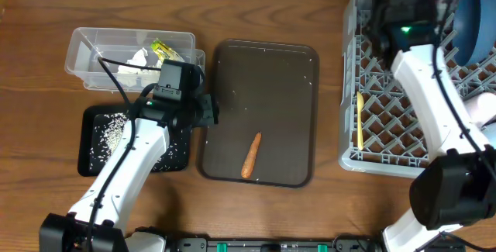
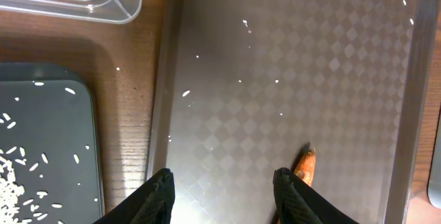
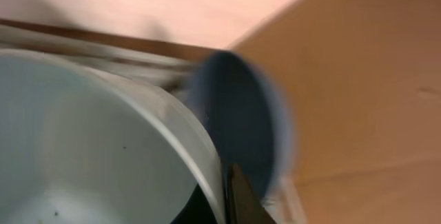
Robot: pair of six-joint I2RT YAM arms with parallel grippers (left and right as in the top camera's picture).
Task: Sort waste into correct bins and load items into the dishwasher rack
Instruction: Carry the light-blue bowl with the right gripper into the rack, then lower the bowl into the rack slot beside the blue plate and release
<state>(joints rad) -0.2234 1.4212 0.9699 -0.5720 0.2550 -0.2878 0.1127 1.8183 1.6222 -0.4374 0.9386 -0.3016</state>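
Left fingers (image 2: 155, 198) apart | carrot (image 1: 251, 156) in brown tray (image 1: 287, 89) | rice (image 1: 112, 132) in black tray (image 1: 87, 165)

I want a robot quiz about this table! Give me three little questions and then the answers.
1. True or false: the orange carrot lies on the brown serving tray.
2. Fill in: the black tray holds loose white ____.
3. Where is the pale yellow spoon?
A) in the grey dishwasher rack
B) on the brown serving tray
C) in the black tray

Key: 1 true; 2 rice; 3 A.
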